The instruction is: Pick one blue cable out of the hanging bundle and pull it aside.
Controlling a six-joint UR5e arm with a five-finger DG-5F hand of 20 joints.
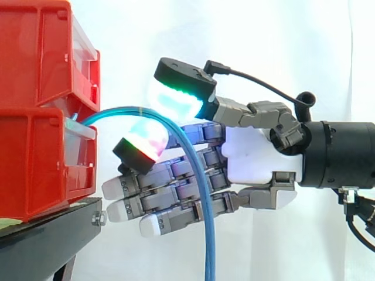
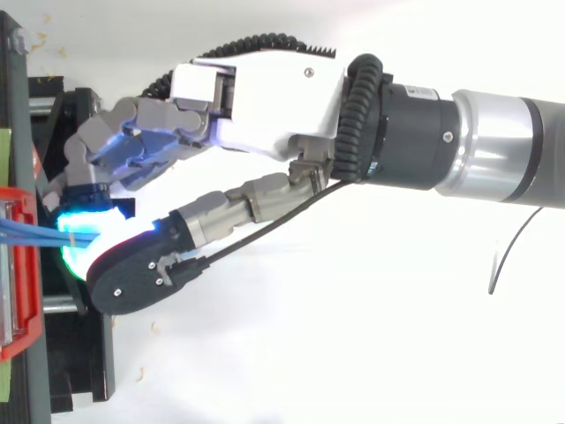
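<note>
My hand (image 1: 252, 158) pinches the blue cables (image 1: 208, 246) between the thumb pad above and one curled finger's pad below, just beside the red bins (image 1: 35, 70). From there the cables hang down across my other, straighter fingers.

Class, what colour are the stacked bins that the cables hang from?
The bins, where the blue cable starts, are red; clearest in the side view.
</note>
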